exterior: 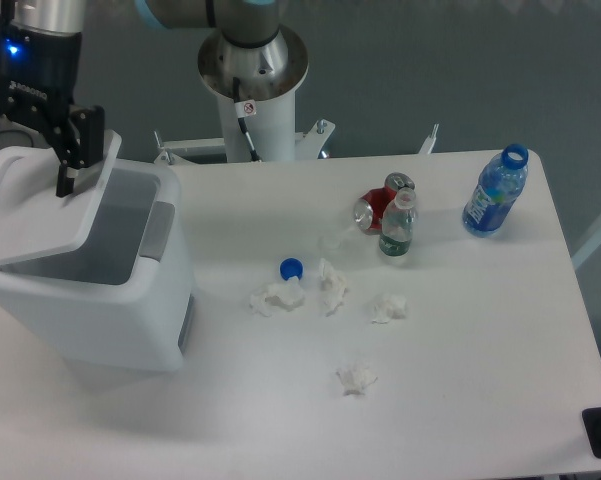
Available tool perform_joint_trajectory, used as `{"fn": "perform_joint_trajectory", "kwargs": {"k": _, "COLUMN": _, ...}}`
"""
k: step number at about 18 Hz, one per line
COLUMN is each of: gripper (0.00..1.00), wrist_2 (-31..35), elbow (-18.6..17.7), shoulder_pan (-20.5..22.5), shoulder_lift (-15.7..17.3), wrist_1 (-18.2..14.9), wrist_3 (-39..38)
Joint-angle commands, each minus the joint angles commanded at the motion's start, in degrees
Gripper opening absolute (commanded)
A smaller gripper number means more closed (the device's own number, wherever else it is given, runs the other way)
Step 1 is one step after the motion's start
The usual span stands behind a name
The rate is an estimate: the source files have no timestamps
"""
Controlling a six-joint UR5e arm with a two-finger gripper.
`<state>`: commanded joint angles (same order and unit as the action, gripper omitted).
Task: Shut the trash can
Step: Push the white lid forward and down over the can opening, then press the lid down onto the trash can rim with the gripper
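- A large, boxy white plastic trash can point(100, 300) with rounded corners stands at the left end of the white desk point(460, 400), its smooth walls slightly glossy.
- Its flat white lid point(35, 205), hinged at the far left side, is tilted partway down over the opening; a wedge of the grey-shadowed interior shows at the right.
- A grey latch point(158, 230) sits on the rim facing the middle of the desk.
- The robot's black hand point(25, 165) hangs over the lid's upper edge, fingers point(68, 165) spread apart, one dark fingertip touching or just above the lid; which cannot be told.
- A blue light glows on the wrist above the hand.
- Four crumpled white paper wads point(325, 290) lie near the desk's middle, soft and ragged, beside a round blue bottle cap point(291, 268).
- Behind them, a red can point(378, 208) lies on its side, touching a small clear bottle point(397, 228) that stands upright.
- A blue-tinted plastic bottle point(496, 192), capped, stands upright near the right far edge.
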<state>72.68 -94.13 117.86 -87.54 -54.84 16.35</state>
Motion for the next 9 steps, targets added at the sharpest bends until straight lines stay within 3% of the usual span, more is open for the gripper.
{"fn": "perform_joint_trajectory", "kwargs": {"k": 9, "gripper": 1.0, "wrist_2": 1.4, "elbow": -0.8, "shoulder_pan": 1.0, "shoulder_lift": -0.9, "wrist_1": 0.0, "wrist_3": 2.8}}
